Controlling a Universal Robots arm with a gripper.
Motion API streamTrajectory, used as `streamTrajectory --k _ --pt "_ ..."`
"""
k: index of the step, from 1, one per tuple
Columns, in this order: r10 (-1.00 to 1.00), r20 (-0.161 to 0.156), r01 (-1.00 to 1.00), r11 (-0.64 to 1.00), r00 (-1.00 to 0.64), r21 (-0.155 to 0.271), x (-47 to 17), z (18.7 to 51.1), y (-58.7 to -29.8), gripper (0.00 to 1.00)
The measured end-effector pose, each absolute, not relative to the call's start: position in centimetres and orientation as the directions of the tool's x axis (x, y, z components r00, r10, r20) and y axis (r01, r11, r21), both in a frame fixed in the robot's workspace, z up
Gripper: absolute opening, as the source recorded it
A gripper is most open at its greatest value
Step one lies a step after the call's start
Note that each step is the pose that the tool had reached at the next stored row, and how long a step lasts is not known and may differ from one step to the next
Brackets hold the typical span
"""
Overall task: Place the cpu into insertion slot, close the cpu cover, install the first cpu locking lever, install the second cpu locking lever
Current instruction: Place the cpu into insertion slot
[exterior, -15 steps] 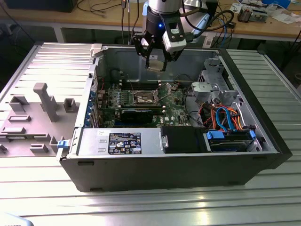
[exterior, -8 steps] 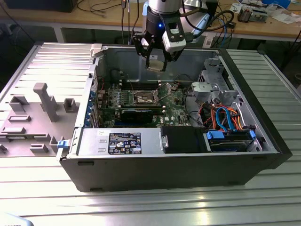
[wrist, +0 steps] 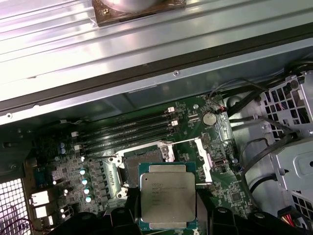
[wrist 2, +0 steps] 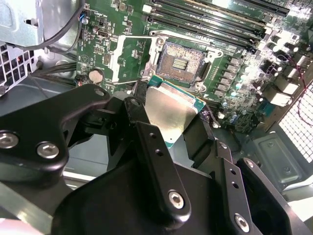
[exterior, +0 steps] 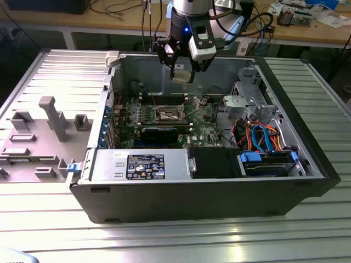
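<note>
Two fingers (wrist 2: 198, 132) clamp the cpu (wrist: 167, 196), metal top up, edges not quite parallel to the insertion slot (wrist 2: 183, 61) below.

No wording can be made out anywhere. In the exterior view, a black-and-white label (exterior: 145, 166) sits on the grey power supply box (exterior: 104, 164) in the lower middle of the frame, its print too small to read. In the first wrist view, the cpu (wrist: 167, 195) bears faint engraved lines on its metal top, too fine to read.

Open room above the insertion slot (wrist 2: 182, 61), memory slots (wrist: 127, 131) just beside, case wall (exterior: 142, 68) well apart.
</note>
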State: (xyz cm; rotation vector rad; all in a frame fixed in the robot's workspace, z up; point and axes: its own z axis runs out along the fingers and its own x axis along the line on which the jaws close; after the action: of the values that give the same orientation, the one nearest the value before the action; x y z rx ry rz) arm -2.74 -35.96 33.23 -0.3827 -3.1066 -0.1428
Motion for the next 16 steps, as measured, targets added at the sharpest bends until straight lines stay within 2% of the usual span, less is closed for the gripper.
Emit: streamTrajectory --k 16 --pt "0.265 0.019 0.265 0.96 -0.964 0.089 -2.74 33.23 -35.96 0.55"
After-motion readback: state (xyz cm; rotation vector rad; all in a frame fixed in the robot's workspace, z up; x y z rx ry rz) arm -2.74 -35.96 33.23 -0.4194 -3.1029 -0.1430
